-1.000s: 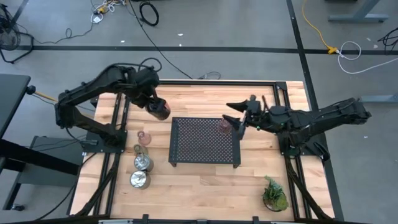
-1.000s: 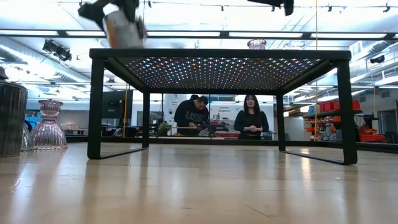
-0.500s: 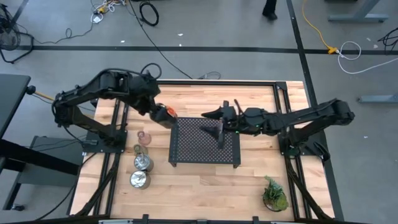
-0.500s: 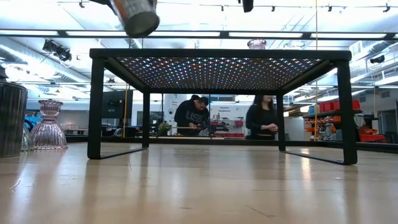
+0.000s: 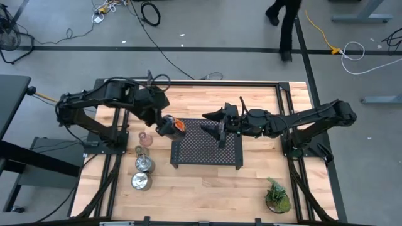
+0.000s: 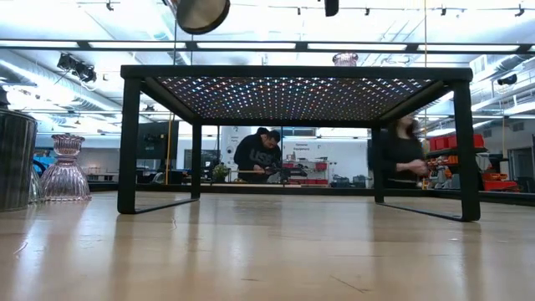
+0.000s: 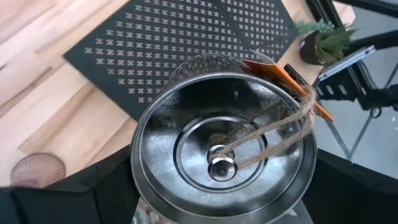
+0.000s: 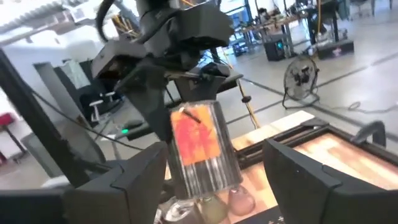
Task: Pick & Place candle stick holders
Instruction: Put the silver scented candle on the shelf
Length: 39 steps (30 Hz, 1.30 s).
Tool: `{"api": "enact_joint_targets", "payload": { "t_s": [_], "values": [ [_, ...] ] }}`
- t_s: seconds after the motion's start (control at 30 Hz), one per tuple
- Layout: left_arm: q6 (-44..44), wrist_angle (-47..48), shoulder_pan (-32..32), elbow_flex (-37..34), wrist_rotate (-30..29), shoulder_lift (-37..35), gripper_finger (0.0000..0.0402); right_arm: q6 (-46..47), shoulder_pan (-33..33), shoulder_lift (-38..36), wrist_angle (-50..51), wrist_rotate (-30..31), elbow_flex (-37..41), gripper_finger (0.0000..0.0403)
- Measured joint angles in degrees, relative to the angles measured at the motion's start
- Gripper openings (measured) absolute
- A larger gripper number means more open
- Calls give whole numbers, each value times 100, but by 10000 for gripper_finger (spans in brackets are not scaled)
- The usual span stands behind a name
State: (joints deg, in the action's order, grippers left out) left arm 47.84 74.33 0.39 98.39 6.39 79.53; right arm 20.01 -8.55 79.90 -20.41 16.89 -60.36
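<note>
Beyond the table, a workshop room is showing in the low view, where one person point(image 6: 259, 155) is bending over a bench and another point(image 6: 403, 159) is standing near the tray's far leg. On the wooden table point(image 5: 201, 182) a black perforated tray point(image 5: 207, 154) is standing on its legs in the middle, and a small green potted plant point(image 5: 277, 196) is sitting well apart near the right front corner.

Left of the tray, four candle stick holders are waiting in a row: a pink glass cup point(image 5: 146, 139), a greenish glass one, then two shiny silver holders point(image 5: 144, 164) point(image 5: 141, 181) nearer the front edge. A further glass holder point(image 6: 344, 58) is standing on the tray top.

Over the tray's rear left corner, the left gripper point(image 5: 164, 124) is carrying a silver holder with an orange label point(image 5: 173, 125), tilted somewhat. Its fingers are clamping the holder's body from both flanks, spread wide around it; the left wrist view is looking straight into the holder's bowl point(image 7: 222, 163), where a twine loop is lying across the rim.

Above the tray's middle, the right gripper point(image 5: 221, 129) is hovering with its fingers point(image 8: 311, 177) partly parted and gripping nothing; the labelled holder is hanging just beyond them, not between them.
</note>
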Motion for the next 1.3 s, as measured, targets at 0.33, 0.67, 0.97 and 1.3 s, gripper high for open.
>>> {"api": "enact_joint_targets", "payload": {
  "t_s": [0.33, 0.67, 0.97, 1.3],
  "values": [
    [-202, -783, -7, -2, 289, 238, 356, 223, -199, 22, 388, 1270, -4, 339],
    [-233, -1193, 151, 0, 240, 435, 356, 519, -232, 44, 505, 657, -4, 394],
    [-258, -1483, 354, -2, 534, 693, 356, 453, -320, 172, 782, 154, -7, 391],
    [-170, -1607, 357, -2, 945, 840, 356, 349, -228, 299, 740, -97, -7, 391]
  ]
}}
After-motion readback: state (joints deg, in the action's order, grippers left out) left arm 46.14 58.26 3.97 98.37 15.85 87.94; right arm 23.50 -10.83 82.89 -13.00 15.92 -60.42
